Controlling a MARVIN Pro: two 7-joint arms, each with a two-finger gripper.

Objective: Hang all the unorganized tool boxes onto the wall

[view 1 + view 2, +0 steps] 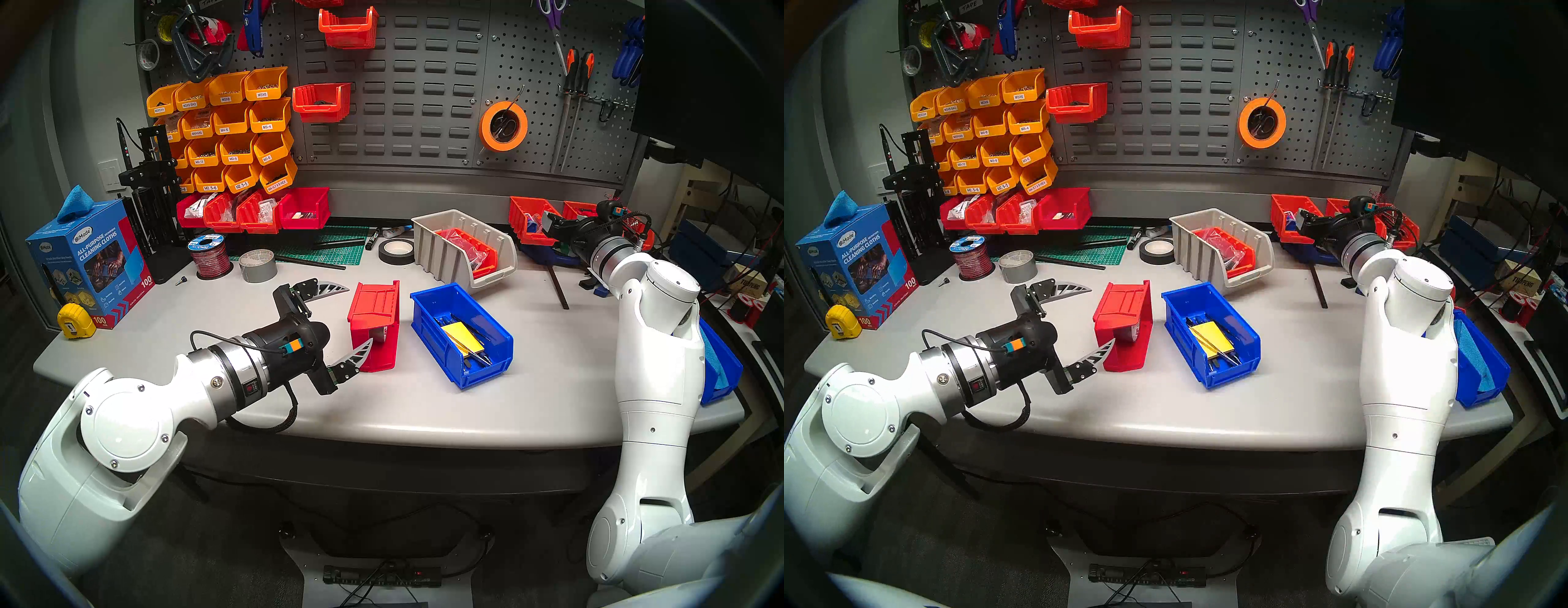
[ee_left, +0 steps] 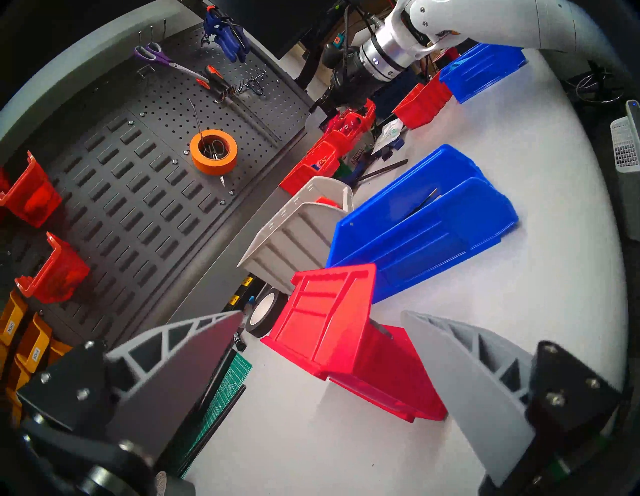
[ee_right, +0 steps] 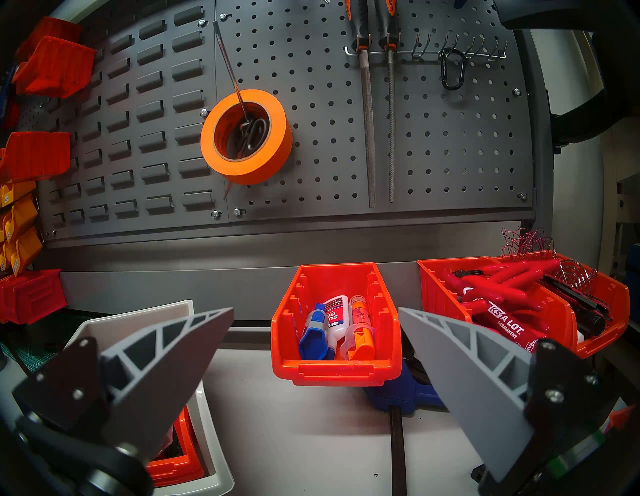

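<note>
Reaching toward the red bin [image 1: 375, 327], the left pincer [image 1: 345, 316] is spread wide, empty, one finger past the bin's near side; no contact visible. Right pincer [image 3: 315, 350] is also spread, holding nothing, level before a small orange-red bin [image 3: 336, 322] by the wall's base.

Red bin lies tipped on the tabletop [image 1: 424, 403]; blue bin [image 1: 462, 335] just beside it, beige-grey bin [image 1: 464, 248] behind. All three are unhung. At least three orange-red bins hang on the wall [image 1: 407, 106] already; many louvres free.

Left wrist view shows the red bin's ribbed back and hanging lip; head views show the blue bin's yellow pad instead.
</note>
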